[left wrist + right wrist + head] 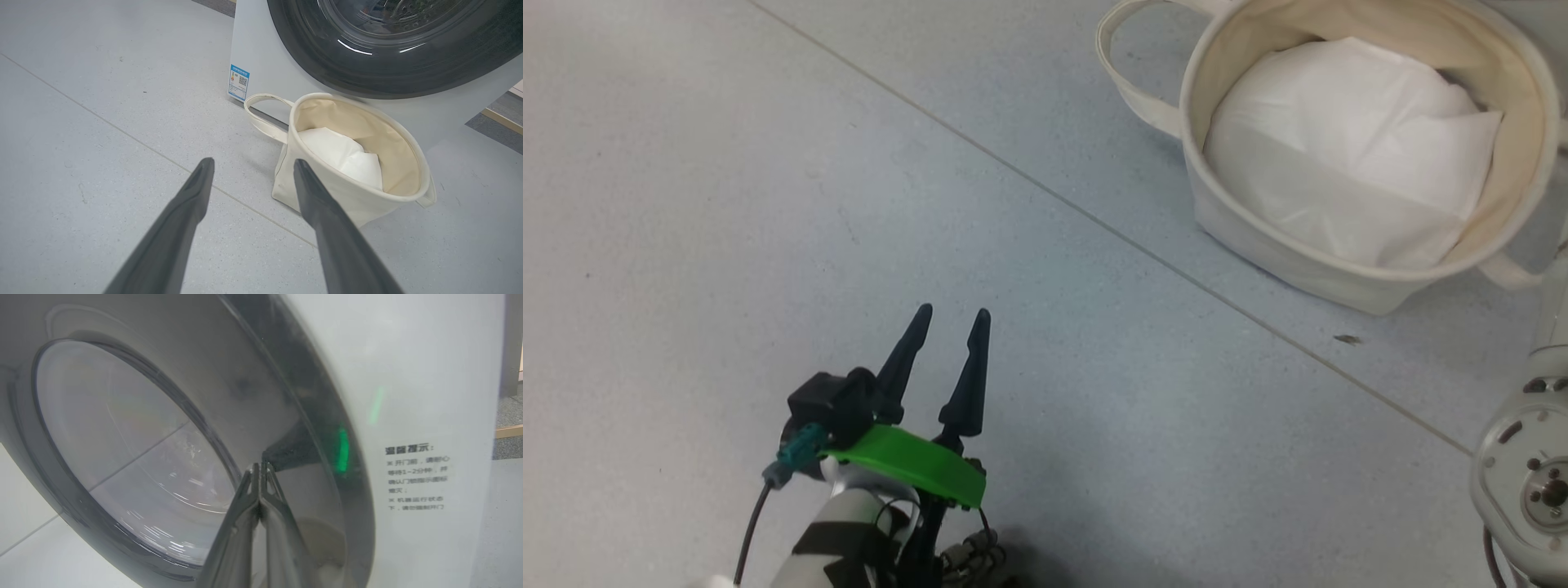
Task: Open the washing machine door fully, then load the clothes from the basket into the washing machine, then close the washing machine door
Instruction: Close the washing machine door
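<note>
Right gripper (260,465): fingers pressed together, tips at the washing machine door (245,388) rim. Left gripper (253,162): jaws wide, empty; open floor (102,122) beneath, basket (359,200) just ahead-right.

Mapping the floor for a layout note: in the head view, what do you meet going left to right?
Left end effector, open → basket holding white padding → right arm's pale joint.

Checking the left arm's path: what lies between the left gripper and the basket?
Bare floor, crossed by one tile seam, separates the left gripper from the basket, as the head view shows.
</note>
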{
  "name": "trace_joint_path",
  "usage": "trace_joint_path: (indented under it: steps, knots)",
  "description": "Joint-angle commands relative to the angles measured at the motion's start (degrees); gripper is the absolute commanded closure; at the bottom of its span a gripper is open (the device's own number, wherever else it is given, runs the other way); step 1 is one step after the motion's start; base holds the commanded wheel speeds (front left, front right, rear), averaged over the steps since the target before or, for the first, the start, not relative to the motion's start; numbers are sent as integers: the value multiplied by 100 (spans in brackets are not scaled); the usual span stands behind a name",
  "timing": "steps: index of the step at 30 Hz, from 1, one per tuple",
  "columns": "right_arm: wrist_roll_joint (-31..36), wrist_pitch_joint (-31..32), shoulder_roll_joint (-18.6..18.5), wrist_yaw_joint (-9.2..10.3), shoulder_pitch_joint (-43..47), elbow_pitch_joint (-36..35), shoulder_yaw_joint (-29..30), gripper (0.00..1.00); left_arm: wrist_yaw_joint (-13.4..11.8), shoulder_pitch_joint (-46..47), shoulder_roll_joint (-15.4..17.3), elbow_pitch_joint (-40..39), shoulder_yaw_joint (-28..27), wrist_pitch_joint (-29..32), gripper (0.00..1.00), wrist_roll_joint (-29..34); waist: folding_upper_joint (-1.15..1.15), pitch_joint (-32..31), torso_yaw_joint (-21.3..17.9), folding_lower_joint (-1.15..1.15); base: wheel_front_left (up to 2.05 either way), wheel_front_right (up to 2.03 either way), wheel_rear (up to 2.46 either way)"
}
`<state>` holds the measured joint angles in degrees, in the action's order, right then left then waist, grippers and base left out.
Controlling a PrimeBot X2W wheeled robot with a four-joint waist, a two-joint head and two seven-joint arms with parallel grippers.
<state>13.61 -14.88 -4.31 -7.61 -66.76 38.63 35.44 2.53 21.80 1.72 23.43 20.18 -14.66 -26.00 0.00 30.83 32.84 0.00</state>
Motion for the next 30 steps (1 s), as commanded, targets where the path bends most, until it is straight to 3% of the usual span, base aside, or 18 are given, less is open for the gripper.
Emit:
trace_joint_path:
  steps: [1,8,18,25,30]
  knots:
    - [-21,-12,-30,12,-465,-190,-68,100,-30,86,116,-151,-167,-34,0,-50,0,71,1,0,0,0,0]
    - [-125,-12,-68,12,-401,-222,-237,100,-36,139,116,-101,-74,-34,0,-110,0,25,19,0,0,0,0]
    - [-896,-12,38,12,856,-459,-898,100,80,87,116,192,-7,-34,0,146,0,-809,-75,0,0,0,0]
    - [-1667,-12,114,12,2222,-832,-2075,100,162,-49,116,402,-255,-34,0,515,0,-1487,-651,0,0,0,0]
    - [-1754,-12,125,12,3189,-1457,-2899,100,242,-208,116,476,-553,-34,0,787,0,-1848,-1154,0,0,0,0]
